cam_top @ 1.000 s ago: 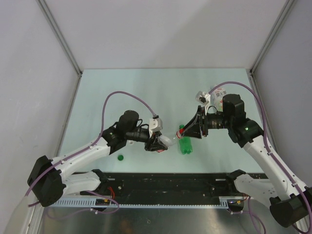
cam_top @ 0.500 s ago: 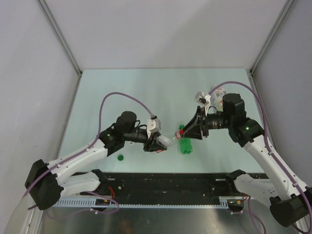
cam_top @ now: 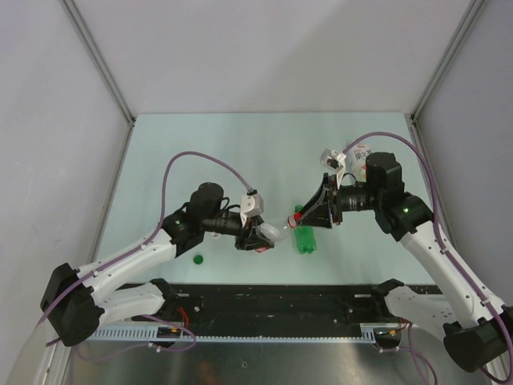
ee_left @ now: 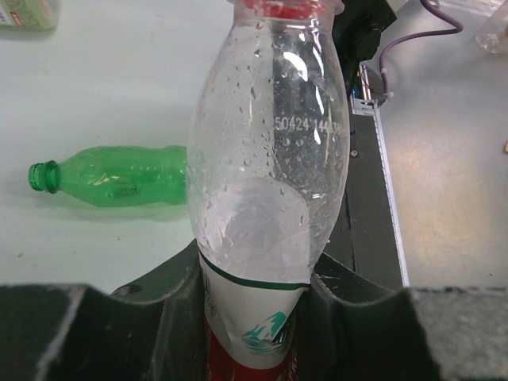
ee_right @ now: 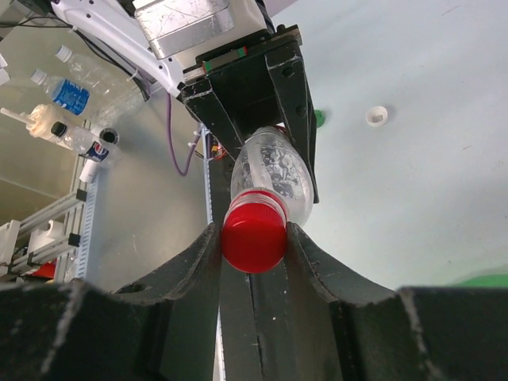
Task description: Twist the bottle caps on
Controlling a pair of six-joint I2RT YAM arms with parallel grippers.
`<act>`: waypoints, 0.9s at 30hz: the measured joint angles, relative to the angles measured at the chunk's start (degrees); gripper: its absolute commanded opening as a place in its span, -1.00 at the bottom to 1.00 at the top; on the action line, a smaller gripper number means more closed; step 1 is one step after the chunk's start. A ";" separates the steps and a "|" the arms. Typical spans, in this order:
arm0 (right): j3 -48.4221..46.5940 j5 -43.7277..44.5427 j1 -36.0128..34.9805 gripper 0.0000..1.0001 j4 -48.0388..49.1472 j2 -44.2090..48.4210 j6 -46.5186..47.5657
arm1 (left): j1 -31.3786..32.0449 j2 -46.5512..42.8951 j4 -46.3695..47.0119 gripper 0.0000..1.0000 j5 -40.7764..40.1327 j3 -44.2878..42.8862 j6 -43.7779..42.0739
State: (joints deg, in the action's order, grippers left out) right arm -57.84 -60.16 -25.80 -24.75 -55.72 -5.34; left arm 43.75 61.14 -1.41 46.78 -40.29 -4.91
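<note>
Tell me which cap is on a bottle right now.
The red cap, pinched in the right gripper on the neck of the clear bottle. The green cap and the white cap lie loose on the table, touching no bottle.

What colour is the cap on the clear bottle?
The cap is red, clearest in the right wrist view.

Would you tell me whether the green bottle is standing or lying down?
Lying down: the green bottle rests lengthwise on the table, its open, capless mouth pointing sideways.

Left gripper [ee_left: 258, 274] hides the base of the clear bottle [ee_left: 270, 159].
</note>
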 measured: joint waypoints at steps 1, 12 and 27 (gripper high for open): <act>-0.07 0.31 -0.07 -0.45 -0.07 0.00 0.02 | 0.00 0.11 0.00 -0.43 0.00 0.00 0.48; -0.92 5.27 -2.43 -0.49 -2.01 -0.02 2.23 | 0.00 1.44 -0.17 -0.44 0.48 0.00 5.22; -3.04 12.68 -6.25 -0.71 -5.25 -2.32 3.10 | -0.39 1.75 -4.46 -0.50 -0.02 -1.44 4.85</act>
State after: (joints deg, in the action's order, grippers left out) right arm -60.88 -47.48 -32.05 -30.00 -58.04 -2.24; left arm 43.35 62.89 -5.87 46.76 -41.74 -0.05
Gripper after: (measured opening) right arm 0.384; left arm 0.406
